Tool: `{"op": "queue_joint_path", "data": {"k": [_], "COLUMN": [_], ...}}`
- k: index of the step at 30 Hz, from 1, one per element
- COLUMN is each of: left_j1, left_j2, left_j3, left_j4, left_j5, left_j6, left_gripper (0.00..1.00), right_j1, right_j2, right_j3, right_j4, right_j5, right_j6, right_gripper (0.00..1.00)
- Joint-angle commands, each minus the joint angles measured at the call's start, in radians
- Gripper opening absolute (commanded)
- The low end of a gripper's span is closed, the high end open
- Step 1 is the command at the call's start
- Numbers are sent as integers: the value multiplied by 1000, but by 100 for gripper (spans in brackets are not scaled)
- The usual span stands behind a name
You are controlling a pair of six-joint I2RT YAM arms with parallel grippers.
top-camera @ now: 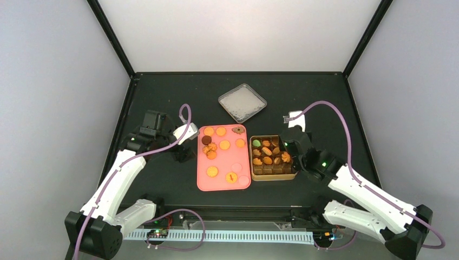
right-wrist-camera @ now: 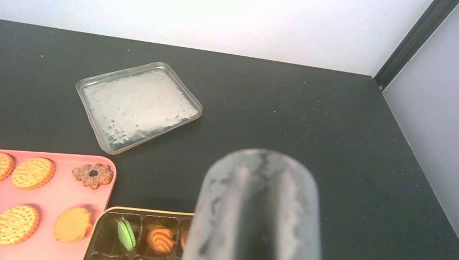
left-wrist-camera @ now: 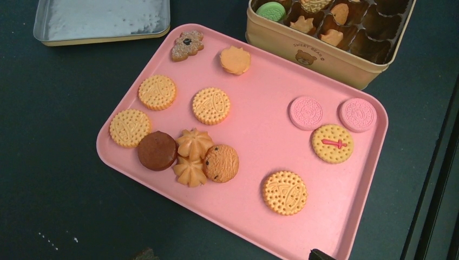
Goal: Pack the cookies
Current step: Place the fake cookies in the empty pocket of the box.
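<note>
The cookies (left-wrist-camera: pixel 211 105) lie scattered on a pink tray (left-wrist-camera: pixel 254 216): golden round ones, a dark brown one (left-wrist-camera: pixel 157 150), two pale pink ones (left-wrist-camera: pixel 306 112). More cookies, one of them green (right-wrist-camera: pixel 126 234), fill some cells of a gold tin (top-camera: pixel 273 175). My left gripper (left-wrist-camera: pixel 231 254) hangs open beside the tray's left edge, with only its fingertips (left-wrist-camera: pixel 320 254) showing and nothing held. My right gripper (top-camera: pixel 292 147) is over the tin's right side, shut on metal tongs (right-wrist-camera: pixel 254 206). The tongs' blurred end hides its fingers. An orange cookie (top-camera: pixel 285 157) sits at the tongs' tip.
The tin's silver lid (top-camera: pixel 242 102) lies upside down behind the tray. The tin (left-wrist-camera: pixel 325 57) stands right against the tray's right side. Black table with raised edges, white walls around.
</note>
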Motion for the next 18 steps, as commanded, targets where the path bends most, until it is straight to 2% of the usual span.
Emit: {"op": "queue_joint_path", "data": {"k": [1,10,18], "left_j1": [9,9,9], "left_j2": [11,12,5], "left_j3": [41,56,60], "left_j4": [-22,-30,-39], "left_j5": [21,21,18], "left_j6": [11,14,19], "left_gripper": [75,75,75], "right_j1": [-8,-7,-8], "right_j2": [-65,-112,-63], "right_j3": [-15,-35,45], "right_j4": [-35,-96,-47], "right_j5": [15,21,-12], "right_j6": [10,30,0], "right_gripper": [30,29,28]}}
